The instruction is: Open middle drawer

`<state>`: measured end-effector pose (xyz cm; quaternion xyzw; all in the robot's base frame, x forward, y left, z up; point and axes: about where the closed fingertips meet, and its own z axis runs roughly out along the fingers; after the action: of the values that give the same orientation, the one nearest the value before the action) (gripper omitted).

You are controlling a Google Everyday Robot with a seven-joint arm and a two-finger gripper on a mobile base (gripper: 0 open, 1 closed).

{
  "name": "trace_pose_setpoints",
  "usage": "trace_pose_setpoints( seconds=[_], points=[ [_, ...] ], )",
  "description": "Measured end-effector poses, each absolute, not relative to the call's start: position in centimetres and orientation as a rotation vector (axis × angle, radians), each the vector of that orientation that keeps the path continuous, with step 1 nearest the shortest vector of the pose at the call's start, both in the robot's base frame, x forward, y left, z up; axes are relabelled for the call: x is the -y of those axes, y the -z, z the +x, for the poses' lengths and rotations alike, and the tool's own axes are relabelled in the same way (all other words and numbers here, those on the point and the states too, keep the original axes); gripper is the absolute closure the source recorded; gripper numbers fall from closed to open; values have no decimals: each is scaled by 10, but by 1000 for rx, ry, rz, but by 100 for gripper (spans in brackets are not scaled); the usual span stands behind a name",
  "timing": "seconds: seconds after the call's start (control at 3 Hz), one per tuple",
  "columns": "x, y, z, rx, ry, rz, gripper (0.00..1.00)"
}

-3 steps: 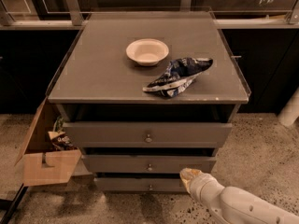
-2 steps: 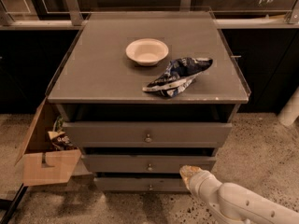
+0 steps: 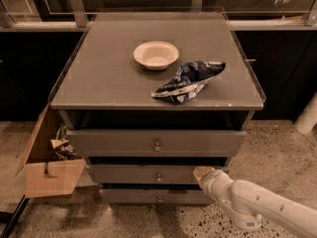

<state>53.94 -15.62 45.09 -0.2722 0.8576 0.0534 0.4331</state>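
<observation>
Grey middle drawer (image 3: 130, 174) is partly covered at right by the tool (image 3: 202, 174).

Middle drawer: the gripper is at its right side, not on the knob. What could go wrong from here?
1. The gripper sits right of the small knob on the middle drawer; a grasp here could miss it or just push the front.
2. The top drawer and bottom drawer lie close above and below, so a slight height error may catch the wrong one.
3. A jerky pull might shake the bowl and crumpled bag on top.
</observation>
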Motion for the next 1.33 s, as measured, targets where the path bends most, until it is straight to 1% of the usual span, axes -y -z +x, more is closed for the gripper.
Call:
trace_pose_setpoints(
  seconds=[0.33, 1.0, 1.33],
  points=[
    [163, -449, 568, -2141, -91, -694, 100],
    [161, -442, 573, -2151, -94, -666, 100],
    [163, -435, 584, -2148, -41, -623, 100]
  ],
)
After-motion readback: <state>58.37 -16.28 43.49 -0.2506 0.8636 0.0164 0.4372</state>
